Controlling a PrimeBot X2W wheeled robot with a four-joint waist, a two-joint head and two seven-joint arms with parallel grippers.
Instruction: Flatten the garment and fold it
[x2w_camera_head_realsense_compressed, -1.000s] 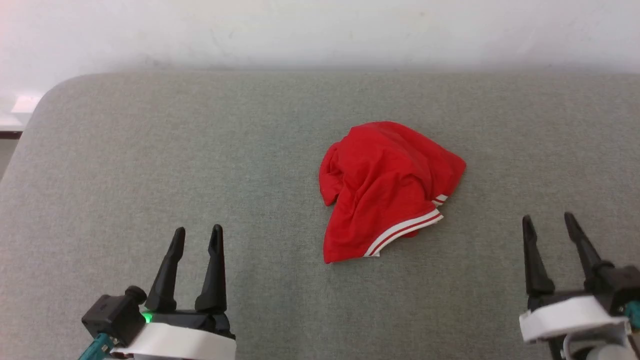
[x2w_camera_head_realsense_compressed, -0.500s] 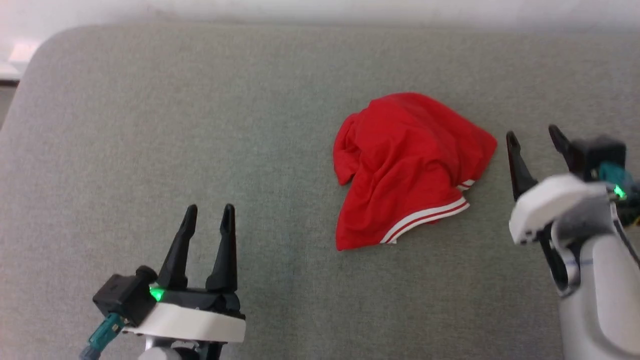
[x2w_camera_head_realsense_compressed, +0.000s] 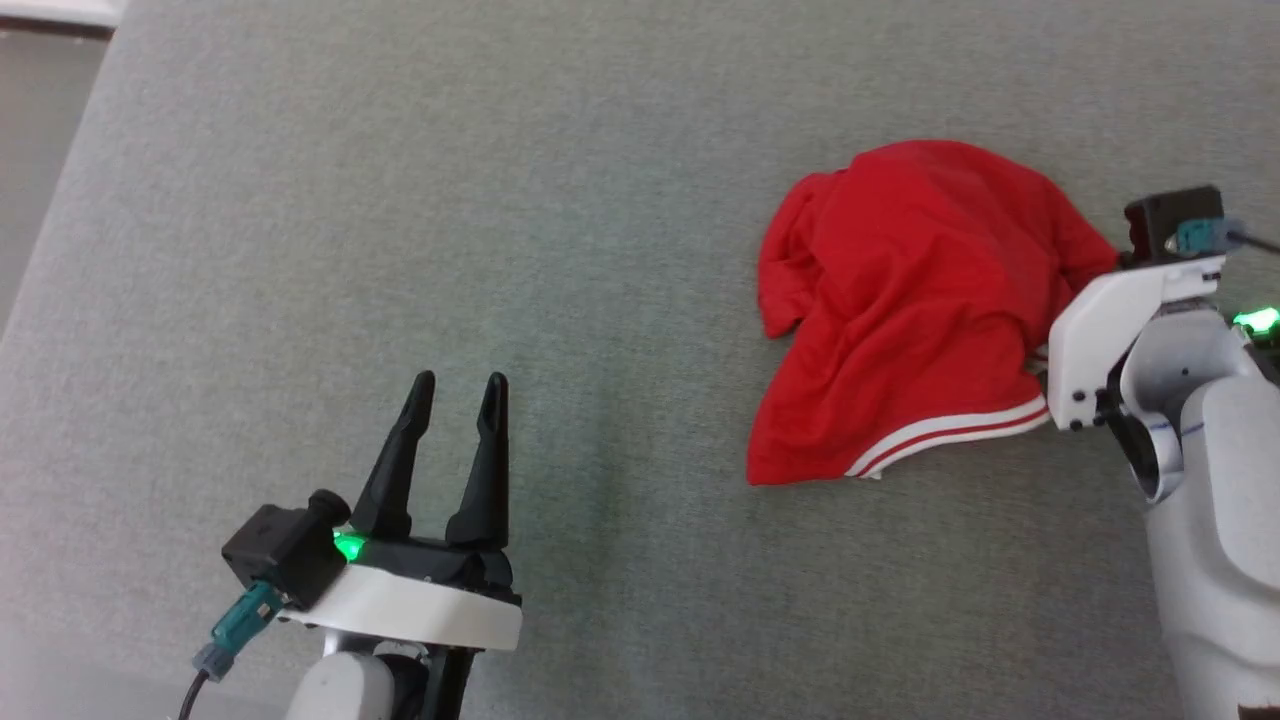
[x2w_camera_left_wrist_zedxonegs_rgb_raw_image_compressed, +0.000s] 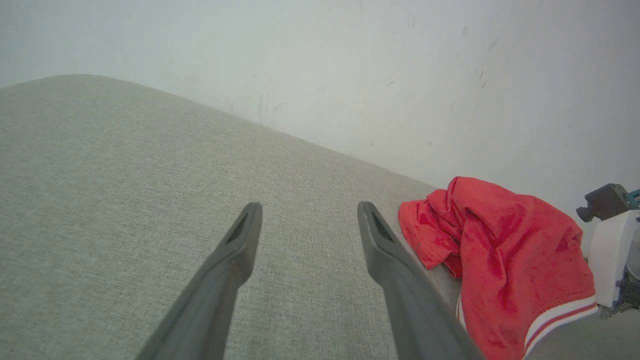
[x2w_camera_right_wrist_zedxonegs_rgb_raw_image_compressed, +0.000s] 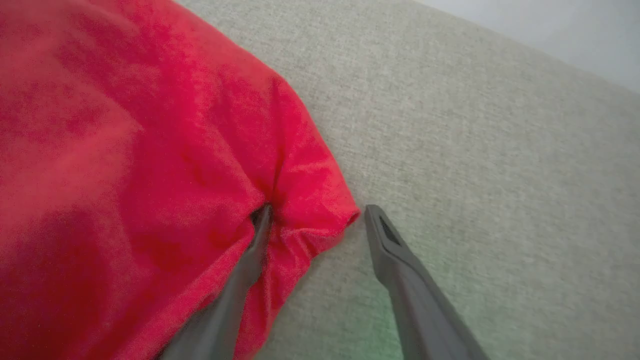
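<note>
The garment lies crumpled in a red heap on the grey-green surface, with red-and-white striped trim along its near edge. Its sleeves, letters and numbers are hidden in the folds. My right gripper is open at the heap's right edge: one finger presses into the cloth and a red corner sits between the two fingers. In the head view the white wrist housing covers those fingers. My left gripper stands open and holds nothing, well to the left of the garment.
The padded grey-green surface stretches wide to the left of the garment. Its left edge drops to a darker floor at the upper left. A white wall rises behind the surface's far side.
The head camera has tilted down and turned left, shifting the whole picture. My right arm has reached forward from the near right to the garment's right edge. The left gripper stays open.
</note>
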